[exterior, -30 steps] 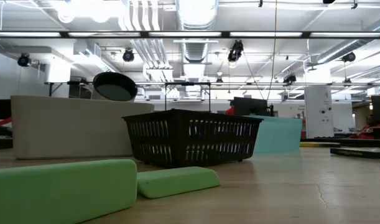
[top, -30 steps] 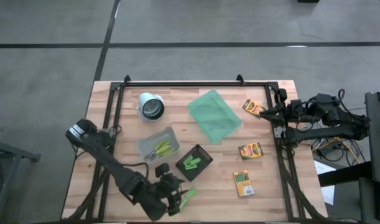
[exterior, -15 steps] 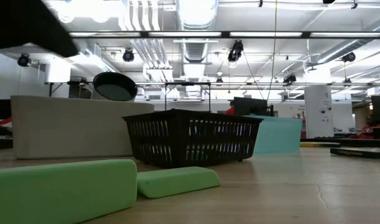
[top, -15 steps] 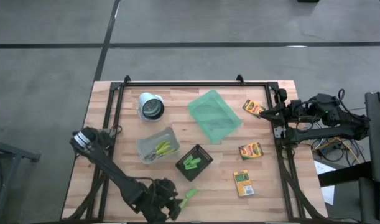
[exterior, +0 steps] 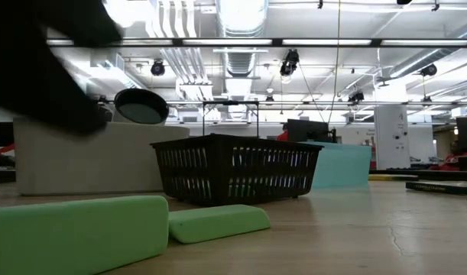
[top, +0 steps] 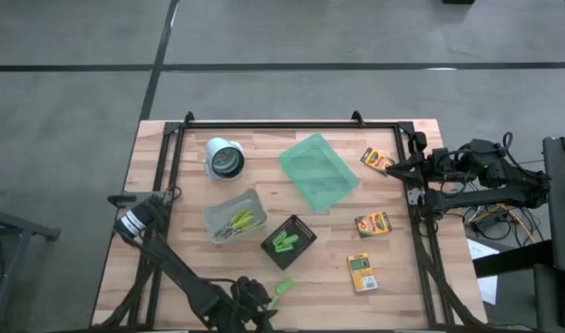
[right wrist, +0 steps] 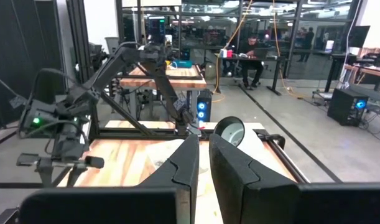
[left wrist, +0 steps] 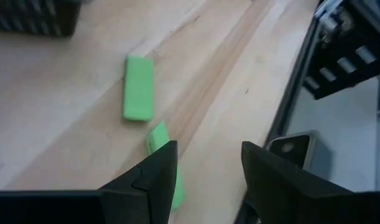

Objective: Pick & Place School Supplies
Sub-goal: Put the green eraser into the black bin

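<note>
We are holding our left end effector (left wrist: pixel 205 171) low over the near edge of the bench (top: pixel 393 213), fingers (left wrist: pixel 155 180) apart and empty. Two short green marker sticks are lying on the wood just ahead of it: one (left wrist: pixel 139 96) flat a little way beyond the fingertips, the other (left wrist: pixel 165 158) right beside the inner face of one finger, partly hidden by it. Farther out from this end effector, a black square box (top: pixel 288 241) is holding more green sticks (top: pixel 283 240), and a clear bin (top: pixel 234 215) just past it is holding the yellow-green-handled scissors (top: pixel 239 223). A translucent green tray (top: pixel 319 172) and a white cup (top: pixel 226 158) are sitting beyond those.

We are keeping our right end effector (right wrist: pixel 203 163) parked at the bench's right edge, fingers close together with only a slim gap, gripping nothing. One crayon box (top: pixel 376 160) is lying just beside it; two more crayon boxes (top: pixel 372 223) (top: pixel 361 272) are lying nearer the front of the bench.
</note>
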You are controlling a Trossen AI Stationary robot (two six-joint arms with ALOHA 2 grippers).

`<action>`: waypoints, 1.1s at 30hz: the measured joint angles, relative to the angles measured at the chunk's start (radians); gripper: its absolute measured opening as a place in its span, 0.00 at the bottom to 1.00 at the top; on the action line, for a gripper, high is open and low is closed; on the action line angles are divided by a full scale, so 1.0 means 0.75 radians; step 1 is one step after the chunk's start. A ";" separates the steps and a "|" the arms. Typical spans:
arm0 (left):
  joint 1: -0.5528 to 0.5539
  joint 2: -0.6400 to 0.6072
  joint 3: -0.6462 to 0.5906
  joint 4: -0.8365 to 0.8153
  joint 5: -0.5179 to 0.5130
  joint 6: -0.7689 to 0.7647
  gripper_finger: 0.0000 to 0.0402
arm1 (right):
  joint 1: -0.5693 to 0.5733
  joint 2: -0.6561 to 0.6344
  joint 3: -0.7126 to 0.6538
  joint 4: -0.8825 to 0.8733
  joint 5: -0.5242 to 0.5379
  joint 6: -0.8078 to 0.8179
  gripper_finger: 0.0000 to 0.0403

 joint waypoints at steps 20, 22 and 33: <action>0.001 0.085 0.015 0.044 -0.002 0.041 0.46 | 0.000 0.000 0.001 0.003 0.000 0.000 0.09; 0.002 0.085 0.033 0.022 0.002 0.041 0.46 | 0.000 0.000 0.000 0.003 0.000 0.000 0.09; 0.003 0.084 0.087 -0.099 0.000 0.041 0.46 | 0.000 0.000 0.001 0.003 0.000 0.000 0.09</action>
